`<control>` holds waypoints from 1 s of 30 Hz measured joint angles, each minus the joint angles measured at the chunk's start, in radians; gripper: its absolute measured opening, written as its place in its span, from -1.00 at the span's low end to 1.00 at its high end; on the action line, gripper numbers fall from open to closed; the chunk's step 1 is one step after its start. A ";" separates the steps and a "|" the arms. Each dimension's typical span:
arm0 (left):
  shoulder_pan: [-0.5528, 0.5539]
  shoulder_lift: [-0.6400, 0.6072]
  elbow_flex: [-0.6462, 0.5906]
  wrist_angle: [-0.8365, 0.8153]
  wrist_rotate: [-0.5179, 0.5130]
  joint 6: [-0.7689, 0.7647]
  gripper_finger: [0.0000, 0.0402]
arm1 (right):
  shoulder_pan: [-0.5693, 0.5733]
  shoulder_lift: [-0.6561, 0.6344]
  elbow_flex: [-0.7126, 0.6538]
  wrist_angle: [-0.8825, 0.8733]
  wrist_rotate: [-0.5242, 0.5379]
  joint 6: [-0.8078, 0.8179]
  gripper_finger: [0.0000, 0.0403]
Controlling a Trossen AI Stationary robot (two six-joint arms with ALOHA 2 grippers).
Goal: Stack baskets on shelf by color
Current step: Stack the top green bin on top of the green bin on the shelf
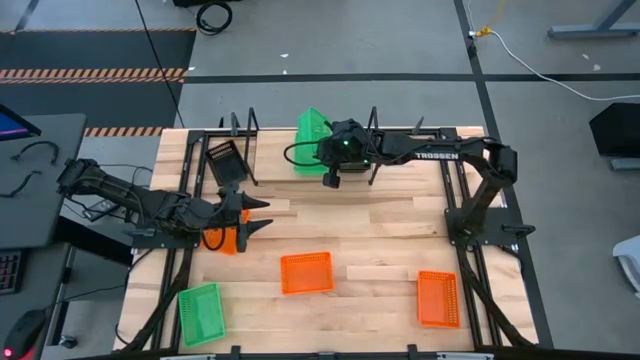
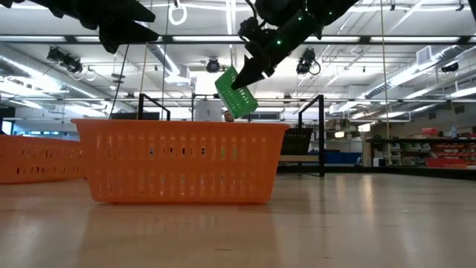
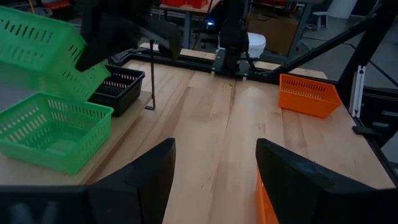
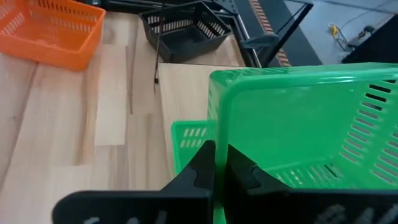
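Observation:
My right gripper (image 4: 219, 167) is shut on a green basket (image 4: 298, 124) and hangs over the far side of the table, at the shelf (image 1: 262, 158). The basket is tilted in the air (image 2: 236, 93) above a second green basket (image 3: 50, 130), which stands by its bottom on the shelf's pale board. At the table's left my left gripper (image 3: 217, 168) waits open with nothing between its fingers. It is high above an orange basket (image 1: 224, 240). My right gripper pinches one wall of the green basket at its rim (image 4: 214, 134), one finger (image 4: 199, 175) outside the wall and the other inside. The fingers come slanting down from the table's right. The basket is lifted clear and hangs tilted below the fingers.
A black basket (image 1: 225, 160) sits at the shelf's left end. The left wrist view shows a black basket (image 3: 118, 87) beyond the green ones. Two orange baskets (image 1: 306, 272) (image 1: 438, 298) and a green one (image 1: 200, 312) lie on the near half of the table. Thin black uprights (image 3: 151, 81) rise from the shelf.

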 joint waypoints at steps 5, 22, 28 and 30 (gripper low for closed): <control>0.000 0.000 0.000 -0.001 0.000 0.000 0.15 | -0.003 0.040 -0.001 0.006 0.003 -0.011 -0.94; -0.010 0.000 0.000 0.000 0.001 -0.003 0.15 | -0.004 0.055 -0.001 0.004 0.011 -0.044 -0.85; -0.010 0.000 0.000 0.000 0.001 -0.003 0.15 | -0.004 0.055 -0.001 0.003 0.014 -0.044 -0.74; -0.010 0.000 0.000 0.000 0.001 -0.003 0.15 | -0.004 0.055 -0.001 0.004 0.041 -0.044 -0.71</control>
